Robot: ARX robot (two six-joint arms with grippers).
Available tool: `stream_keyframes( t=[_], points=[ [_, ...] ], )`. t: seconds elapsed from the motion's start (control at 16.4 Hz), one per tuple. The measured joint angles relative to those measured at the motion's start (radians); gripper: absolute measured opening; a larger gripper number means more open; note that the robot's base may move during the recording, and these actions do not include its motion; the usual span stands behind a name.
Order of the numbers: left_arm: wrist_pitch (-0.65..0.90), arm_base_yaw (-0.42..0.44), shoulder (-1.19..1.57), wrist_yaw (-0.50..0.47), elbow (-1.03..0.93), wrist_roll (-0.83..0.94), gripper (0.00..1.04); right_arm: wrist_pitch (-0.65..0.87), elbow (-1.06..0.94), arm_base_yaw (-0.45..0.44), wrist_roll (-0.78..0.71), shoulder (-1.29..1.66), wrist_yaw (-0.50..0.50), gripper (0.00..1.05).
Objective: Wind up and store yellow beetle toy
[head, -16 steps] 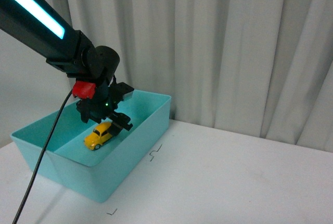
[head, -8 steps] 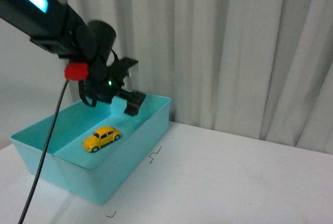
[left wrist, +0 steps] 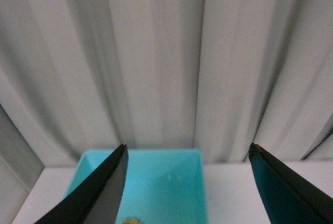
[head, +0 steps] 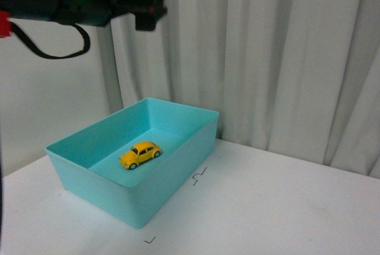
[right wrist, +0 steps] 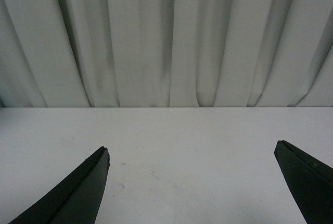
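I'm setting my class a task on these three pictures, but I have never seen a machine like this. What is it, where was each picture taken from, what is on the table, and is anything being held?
It is a robot with two arms, each ending in a two-fingered pincer. The wide picture comes from a camera on the robot's body. In it, the left pincer hangs high above a turquoise plastic bin that stands on a white table in front of a pale curtain. A small yellow beetle toy car lies on the bin's floor. The other two pictures come from cameras on the wrists, each looking out between its pincer's dark fingers. The left pincer and the right pincer are both open and hold nothing.
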Motion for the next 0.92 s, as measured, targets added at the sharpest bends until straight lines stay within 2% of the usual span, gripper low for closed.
stream_keyframes(
  t=[0.12, 0.24, 0.31, 0.37, 0.49, 0.55, 0.61, 0.92],
  points=[
    [0.187, -0.026, -0.148, -0.020, -0.181, -0.046, 0.52, 0.001, 0.000, 0.000, 0.000, 0.000, 0.000, 0.98],
    [0.225, -0.043, -0.188, -0.034, -0.305, -0.056, 0.36, 0.001, 0.000, 0.000, 0.000, 0.000, 0.000, 0.98],
    [0.237, -0.058, -0.218, -0.056, -0.452, -0.071, 0.12, 0.001, 0.000, 0.000, 0.000, 0.000, 0.000, 0.98],
    [0.257, -0.063, -0.269, -0.067, -0.488, -0.072, 0.02, 0.001, 0.000, 0.000, 0.000, 0.000, 0.000, 0.98],
    [0.279, -0.078, -0.346, -0.076, -0.533, -0.074, 0.02, 0.001, 0.000, 0.000, 0.000, 0.000, 0.000, 0.98],
    [0.274, -0.123, -0.374, -0.127, -0.571, -0.075, 0.02, 0.001, 0.000, 0.000, 0.000, 0.000, 0.000, 0.98],
    [0.264, -0.142, -0.393, -0.132, -0.605, -0.075, 0.02, 0.001, 0.000, 0.000, 0.000, 0.000, -0.003, 0.98],
    [0.233, -0.143, -0.520, -0.142, -0.684, -0.075, 0.02, 0.000, 0.000, 0.000, 0.000, 0.000, 0.000, 0.98]
  ],
)
